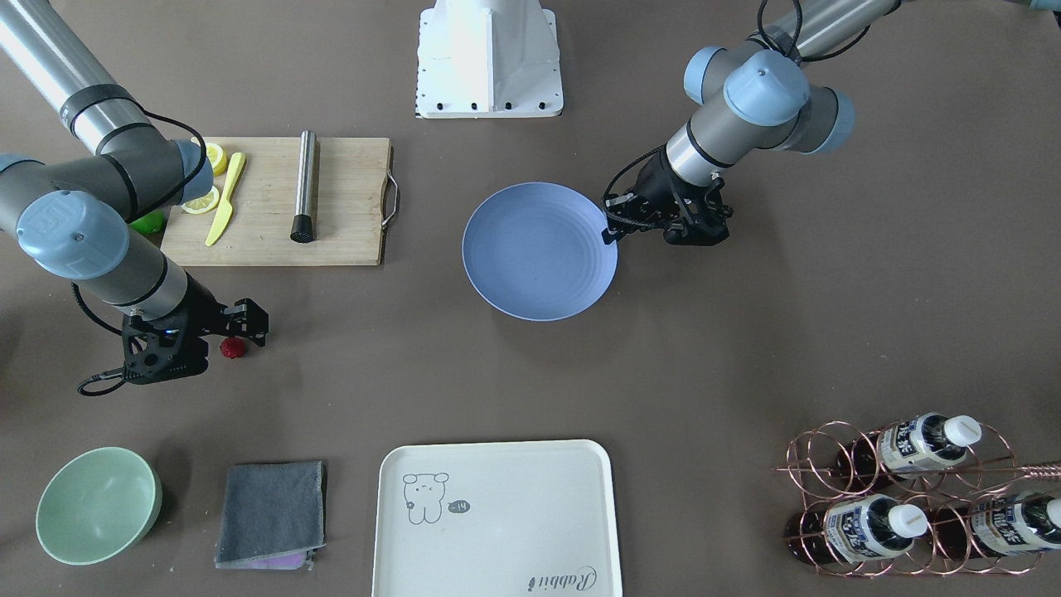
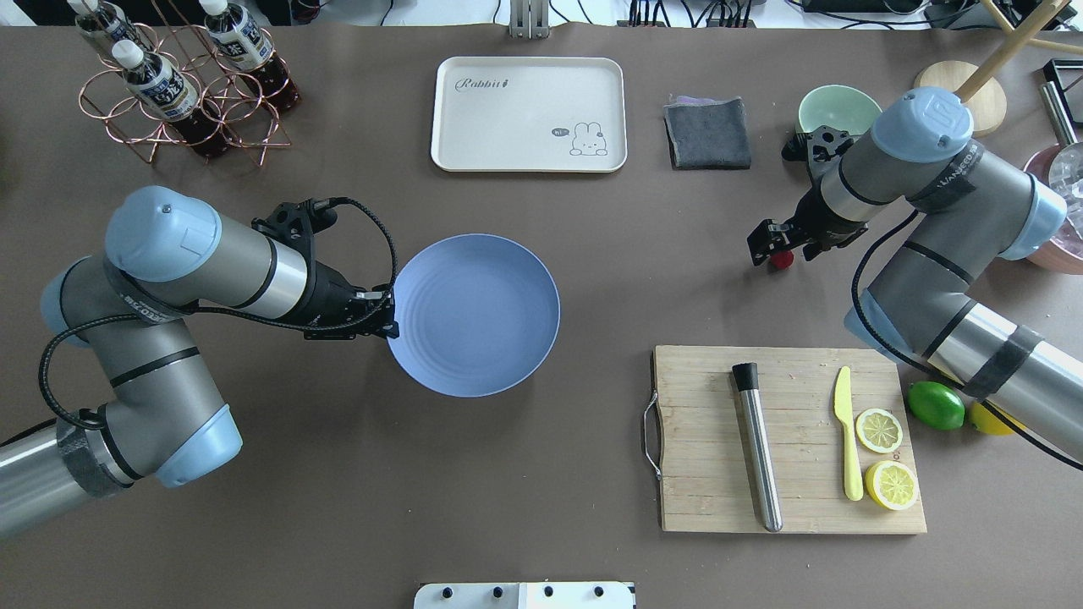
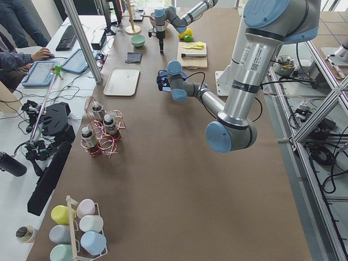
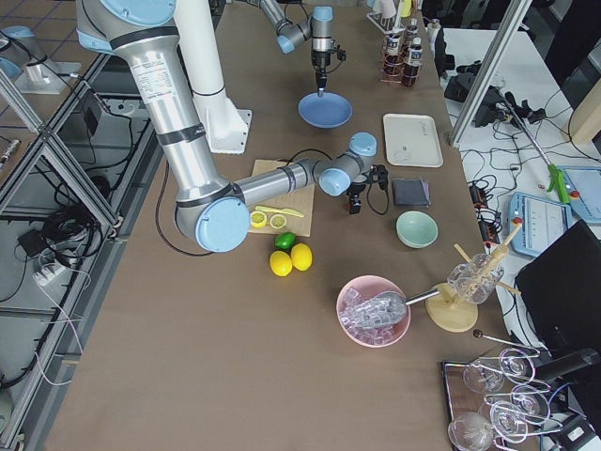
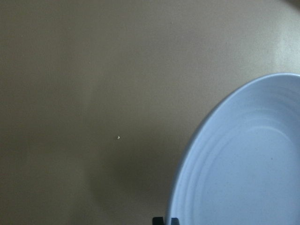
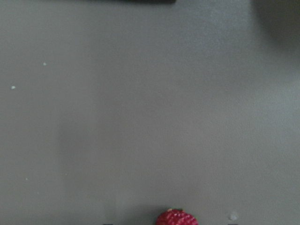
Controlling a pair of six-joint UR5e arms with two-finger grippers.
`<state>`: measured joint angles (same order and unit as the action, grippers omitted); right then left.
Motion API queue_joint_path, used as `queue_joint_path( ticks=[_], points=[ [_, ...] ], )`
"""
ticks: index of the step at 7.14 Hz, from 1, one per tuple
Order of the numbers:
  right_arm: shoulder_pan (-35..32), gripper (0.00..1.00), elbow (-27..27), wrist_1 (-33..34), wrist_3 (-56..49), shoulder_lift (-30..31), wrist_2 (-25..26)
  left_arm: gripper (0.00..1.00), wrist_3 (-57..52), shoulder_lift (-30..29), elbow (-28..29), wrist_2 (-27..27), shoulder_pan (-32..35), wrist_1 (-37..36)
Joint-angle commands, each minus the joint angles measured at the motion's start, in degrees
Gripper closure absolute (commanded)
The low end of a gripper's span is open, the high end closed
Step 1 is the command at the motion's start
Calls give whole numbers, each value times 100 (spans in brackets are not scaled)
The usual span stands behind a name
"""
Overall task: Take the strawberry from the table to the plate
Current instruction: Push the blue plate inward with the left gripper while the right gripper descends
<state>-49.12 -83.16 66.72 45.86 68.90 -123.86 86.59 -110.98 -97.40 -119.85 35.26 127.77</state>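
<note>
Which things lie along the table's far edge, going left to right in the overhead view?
Bottles → cream tray → grey cloth → green bowl → round wooden stand.

Dark-red bumpy strawberry (image 1: 233, 347), matte grey-brown table (image 1: 746, 332), blue-grey plate (image 1: 539, 251) with faint concentric rings, pale green bowl (image 1: 98, 504), cream tray (image 1: 514, 497) with a grey line-drawn rabbit, dark grey cloth (image 1: 272, 512), tan wooden board (image 1: 348, 207), yellow lemon slices (image 1: 201, 201)
</note>
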Motion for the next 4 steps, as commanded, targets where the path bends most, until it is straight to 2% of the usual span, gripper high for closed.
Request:
queue_joint_path(
  ticks=[1, 3, 4],
  points=[
    [51, 36, 2, -1, 19, -8, 72, 100, 77, -11, 10, 137, -212, -6],
    [60, 47, 2, -1, -16, 1, 72, 100, 104, -55, 36, 207, -283, -6],
    [51, 56, -7, -1, -16, -8, 72, 100, 104, -55, 54, 286, -370, -6]
  ],
)
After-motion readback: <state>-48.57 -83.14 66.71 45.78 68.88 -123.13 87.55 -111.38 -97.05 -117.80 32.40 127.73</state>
